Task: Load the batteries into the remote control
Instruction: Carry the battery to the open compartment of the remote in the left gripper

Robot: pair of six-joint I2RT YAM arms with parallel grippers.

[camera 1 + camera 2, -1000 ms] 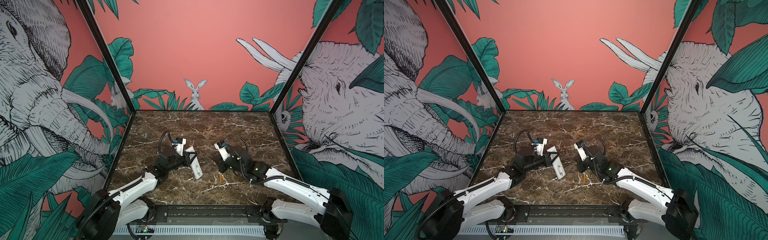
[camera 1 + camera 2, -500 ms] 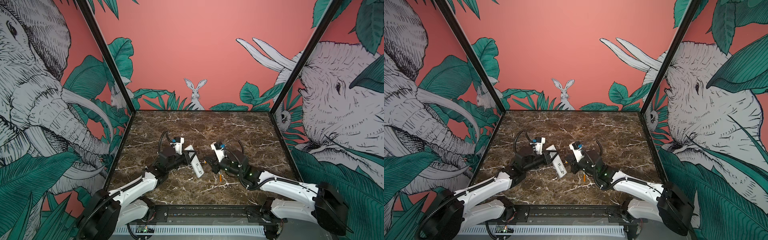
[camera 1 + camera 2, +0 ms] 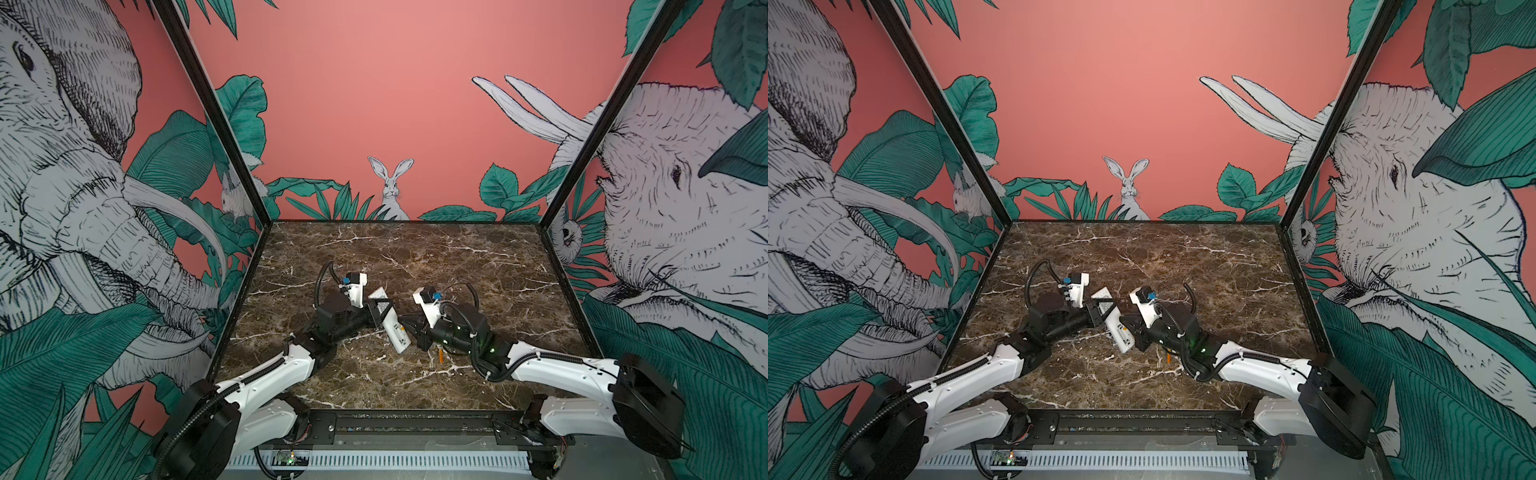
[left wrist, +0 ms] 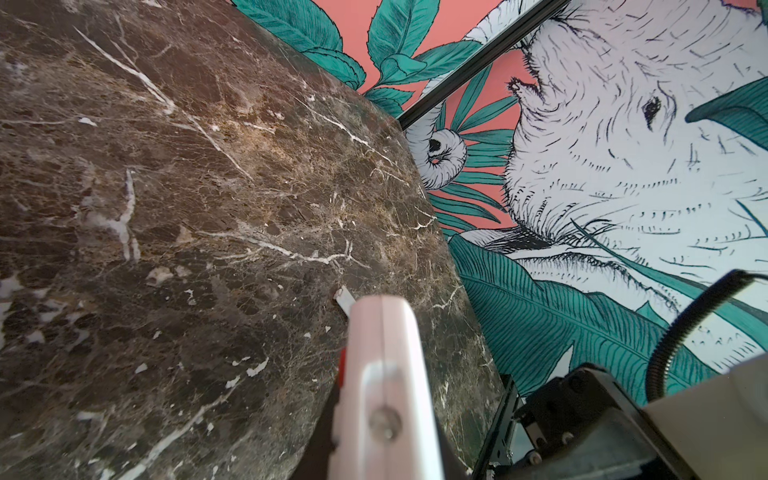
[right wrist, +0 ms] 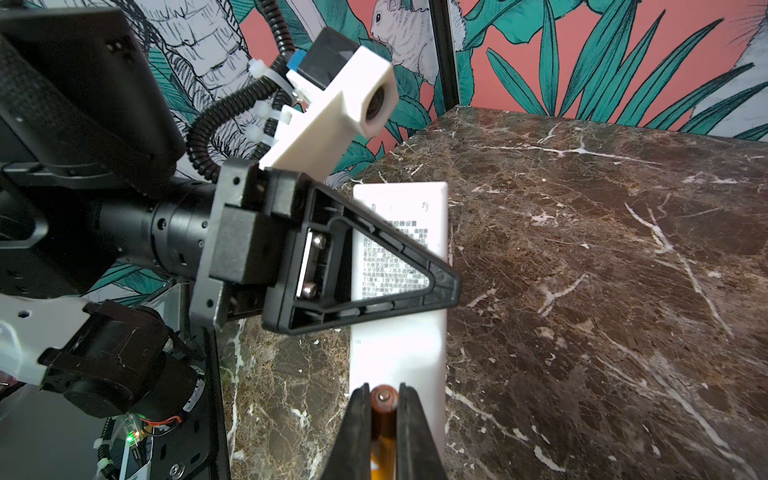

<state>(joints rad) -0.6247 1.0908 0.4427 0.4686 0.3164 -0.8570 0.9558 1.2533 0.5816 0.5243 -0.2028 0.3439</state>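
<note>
One battery [image 5: 383, 405] pinched, remote control [image 5: 399, 357] clamped

Polished marble tabletop [image 3: 457, 257]; smooth white plastic remote control [image 5: 399, 353]; matt black plastic left tool [image 3: 383, 308]

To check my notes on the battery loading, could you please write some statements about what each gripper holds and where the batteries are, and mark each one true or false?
1. The left gripper is shut on the remote control. True.
2. The right gripper is open and empty. False: it is shut on an orange battery.
3. A second battery lies on the table, close to the right arm. True.
4. In the right wrist view the remote control shows its buttons. False: it shows its white back with a printed label.
</note>
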